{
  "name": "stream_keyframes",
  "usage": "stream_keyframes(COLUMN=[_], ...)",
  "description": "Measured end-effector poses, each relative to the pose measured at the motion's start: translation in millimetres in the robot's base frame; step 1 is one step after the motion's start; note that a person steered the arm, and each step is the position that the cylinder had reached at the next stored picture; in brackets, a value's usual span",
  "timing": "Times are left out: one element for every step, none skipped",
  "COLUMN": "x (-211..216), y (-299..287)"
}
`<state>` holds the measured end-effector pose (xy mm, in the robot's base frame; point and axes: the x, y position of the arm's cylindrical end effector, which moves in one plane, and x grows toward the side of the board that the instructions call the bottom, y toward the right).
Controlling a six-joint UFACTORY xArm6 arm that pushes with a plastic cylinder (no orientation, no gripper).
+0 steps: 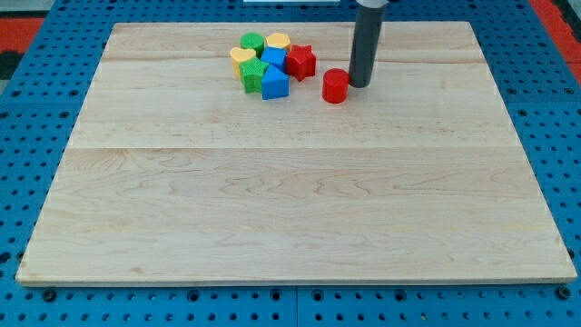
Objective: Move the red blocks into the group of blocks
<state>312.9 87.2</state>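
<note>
A red cylinder (336,86) stands alone near the view's top, a little right of the group. My tip (359,85) is just right of it, touching or nearly touching its side. The group sits to the left: a red star (300,62) on its right edge, a blue block (275,83) at its bottom, another blue block (273,58), a green block (252,43), another green block (253,74), a yellow block (278,41) and a yellow block (242,57). The red star touches the group. A small gap separates the red cylinder from the blue block.
The wooden board (290,200) lies on a blue pegboard surface (36,109). The board's top edge runs just behind the group.
</note>
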Motion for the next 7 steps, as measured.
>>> stream_keyframes(x=[-2,15,19,14,10,12,30], y=[-7,14,-11,-44,-59,-58,-12])
